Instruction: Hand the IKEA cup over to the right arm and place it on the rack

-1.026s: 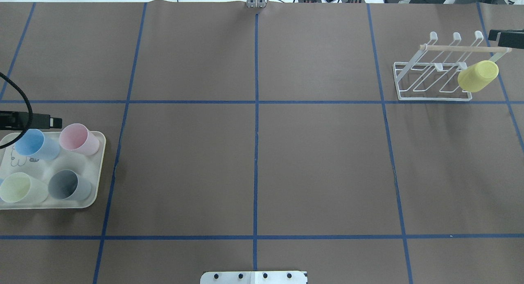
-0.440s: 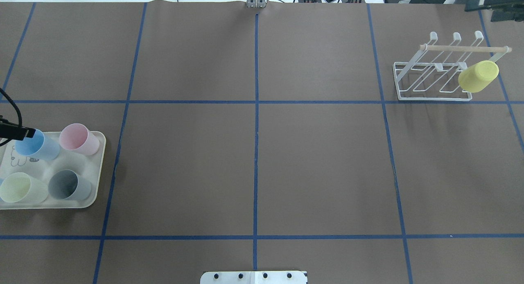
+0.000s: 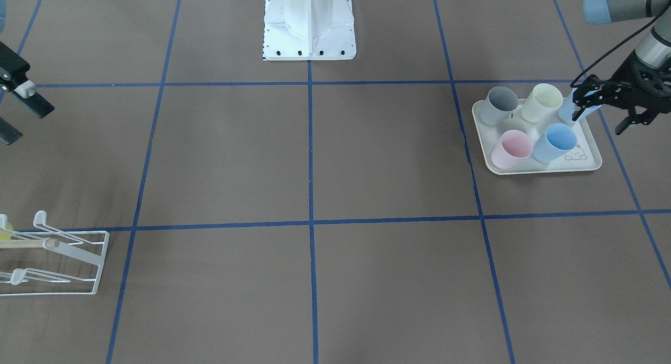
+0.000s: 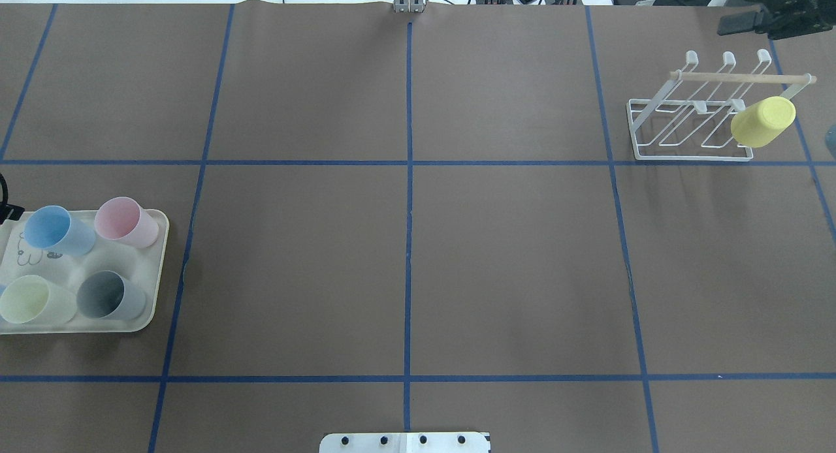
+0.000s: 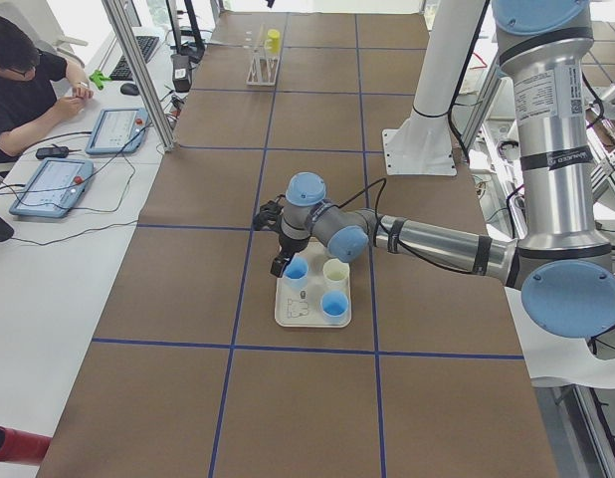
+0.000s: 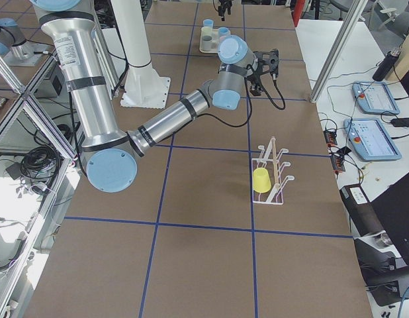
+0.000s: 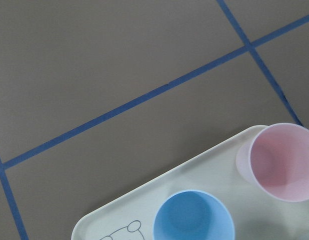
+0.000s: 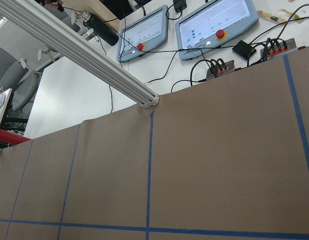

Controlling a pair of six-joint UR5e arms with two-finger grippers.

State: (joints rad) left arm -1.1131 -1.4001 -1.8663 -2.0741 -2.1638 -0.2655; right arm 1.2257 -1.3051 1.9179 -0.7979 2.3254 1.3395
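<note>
left gripper (image 3: 598, 120), fingers wide, is sliding back to the blue cup (image 3: 566, 109) beside one fingertip; right gripper (image 3: 31, 125), also wide, is leaving the yellow cup (image 4: 763, 121) on the rack (image 4: 738, 78); another transfer is starting.

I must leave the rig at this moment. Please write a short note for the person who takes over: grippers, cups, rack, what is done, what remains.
Left gripper: open, above the tray's corner away from the robot, near the blue cup; it seems to hold nothing.
Right gripper: open, empty, away from the rack.
Done: one yellow cup sits tilted, bottom up, on the rack's end prong.
Left: five cups stand on the tray: the light-blue one, blue cup, pink cup, pale green cup, grey cup. Probable next step: the left gripper grasps one, passes it to the right gripper, which hangs it.
</note>
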